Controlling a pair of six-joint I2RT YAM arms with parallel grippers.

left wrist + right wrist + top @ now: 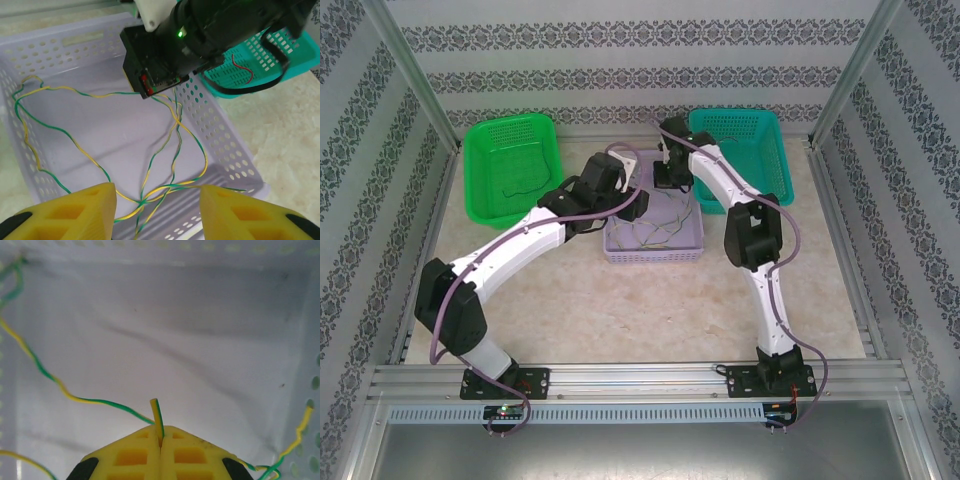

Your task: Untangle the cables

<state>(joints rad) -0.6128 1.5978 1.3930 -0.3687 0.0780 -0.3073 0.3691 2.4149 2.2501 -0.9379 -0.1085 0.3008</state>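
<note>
Yellow-and-green cables (100,150) lie looped and crossed in a lavender basket (225,145), also seen from above as thin cables (655,232) in the lavender basket (685,252). My left gripper (157,207) stands open high over a crossing of strands (136,201) at the basket's near wall, its yellow fingers (82,212) wide apart. My right gripper (161,436) is shut on a cable end (158,417) that sticks up between its pads. From the left wrist that right gripper (150,82) hangs over the far side, with strands running down from it.
A green basket (485,205) at the back left holds a dark wire (525,185). At the back right a teal basket (770,165) holds a red wire (243,67). Metal posts and patterned walls ring the table. Bare tabletop (650,310) lies in front.
</note>
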